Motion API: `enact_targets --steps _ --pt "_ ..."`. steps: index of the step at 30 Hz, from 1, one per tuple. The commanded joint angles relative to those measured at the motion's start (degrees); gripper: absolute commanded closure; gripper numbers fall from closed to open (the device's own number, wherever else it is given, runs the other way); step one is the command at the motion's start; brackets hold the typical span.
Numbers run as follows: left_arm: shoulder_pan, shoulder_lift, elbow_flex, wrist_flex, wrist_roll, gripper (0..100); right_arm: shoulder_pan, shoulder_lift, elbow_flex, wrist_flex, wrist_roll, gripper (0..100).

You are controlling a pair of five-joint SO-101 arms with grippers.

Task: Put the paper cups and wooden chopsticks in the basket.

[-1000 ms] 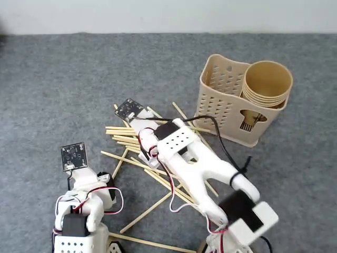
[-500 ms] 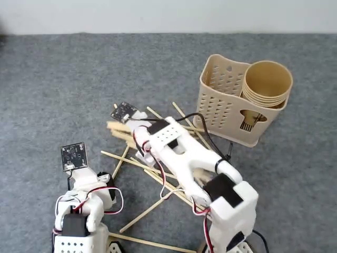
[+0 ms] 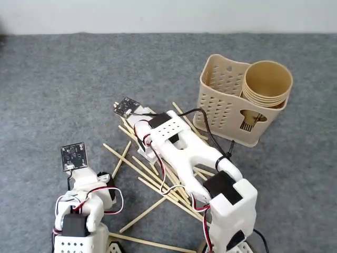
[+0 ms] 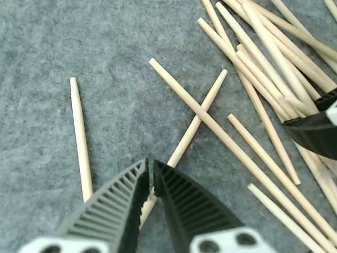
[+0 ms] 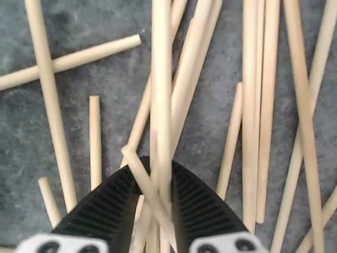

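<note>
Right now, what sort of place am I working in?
Probably a tabletop robot test bench rather than a kitchen: the work surface is a grey carpet-like mat, a plain white wall sits behind, and wooden chopsticks lie scattered beside a perforated basket holding stacked paper cups.

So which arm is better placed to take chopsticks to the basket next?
Right: the right fingers clamp chopsticks, nearer the basket. The left fingers are shut, empty, farther from the basket.
</note>
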Motion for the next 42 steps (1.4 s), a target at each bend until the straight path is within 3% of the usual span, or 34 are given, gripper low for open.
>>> enact_targets --steps 1,17,42 --pt "0.09 -0.70 -0.48 0.18 -0.26 99 0.66 -8.57 -2.99 3.03 0.53 99.1" --pt "0.09 -0.70 -0.48 0.18 -0.26 99 0.40 -27.30 -3.43 5.05 0.26 99.1" --pt "0.09 -0.70 -0.48 0.18 -0.26 99 0.22 -40.66 -3.78 -12.62 -0.09 99.1"
